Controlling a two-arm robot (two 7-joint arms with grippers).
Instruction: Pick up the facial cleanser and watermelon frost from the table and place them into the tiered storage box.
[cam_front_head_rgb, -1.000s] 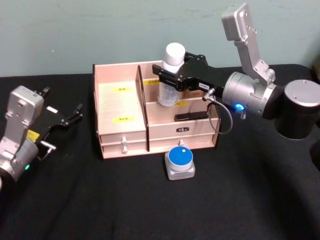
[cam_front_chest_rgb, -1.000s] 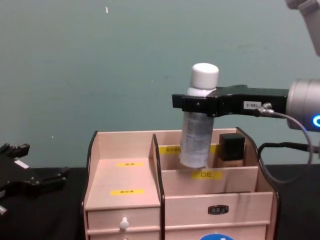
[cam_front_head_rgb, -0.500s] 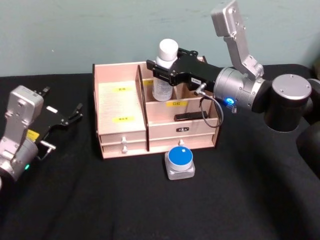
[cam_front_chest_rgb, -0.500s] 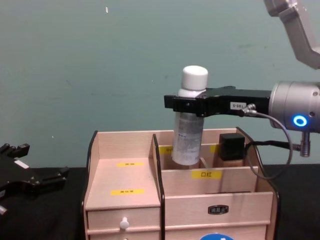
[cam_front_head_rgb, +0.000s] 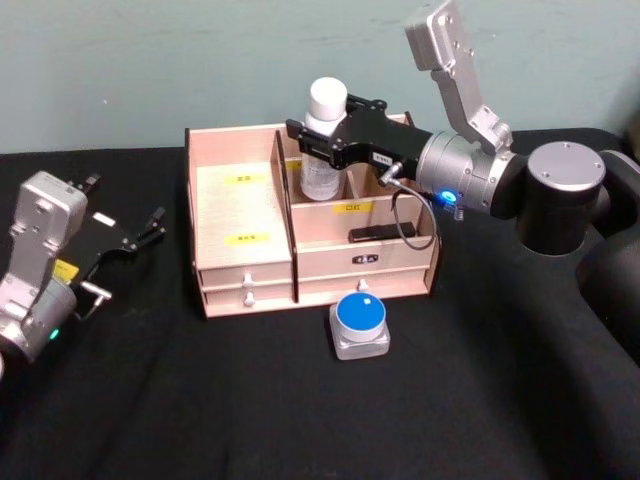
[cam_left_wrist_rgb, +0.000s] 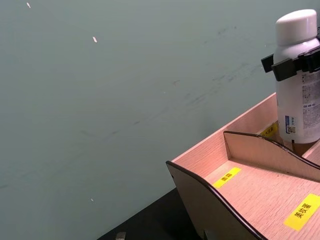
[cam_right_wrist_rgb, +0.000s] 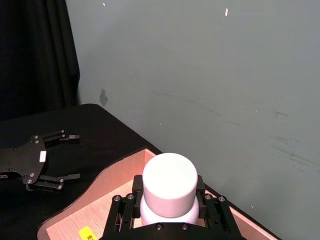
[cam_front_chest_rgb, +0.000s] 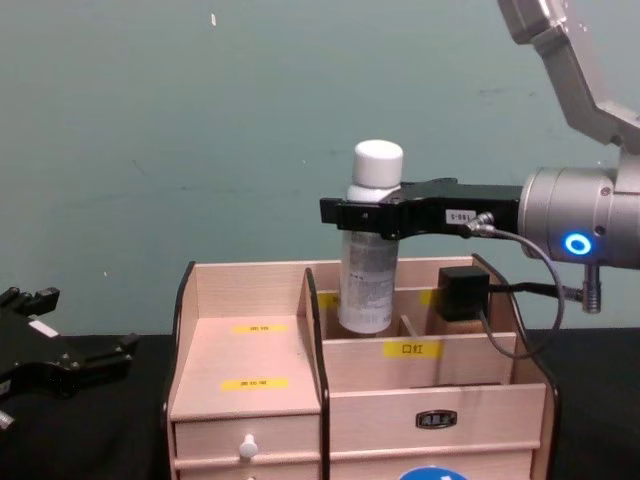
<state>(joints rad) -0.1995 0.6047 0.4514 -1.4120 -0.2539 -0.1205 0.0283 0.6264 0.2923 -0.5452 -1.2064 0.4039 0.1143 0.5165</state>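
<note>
right tool (cam_front_head_rgb: 322, 148) clamps the cylindrical white-capped facial cleanser (cam_front_head_rgb: 321, 179), base inside the wooden tiered storage box (cam_front_head_rgb: 243, 212); left tool (cam_front_head_rgb: 140, 236) open alongside.

Matt wooden tiered storage box (cam_front_head_rgb: 240, 215) holds a smooth plastic bottle (cam_front_head_rgb: 322, 178).

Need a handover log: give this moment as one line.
right gripper: shut on facial cleanser bottle, base inside tiered storage box rear compartment | left gripper: open, idle | watermelon frost: on table
</note>
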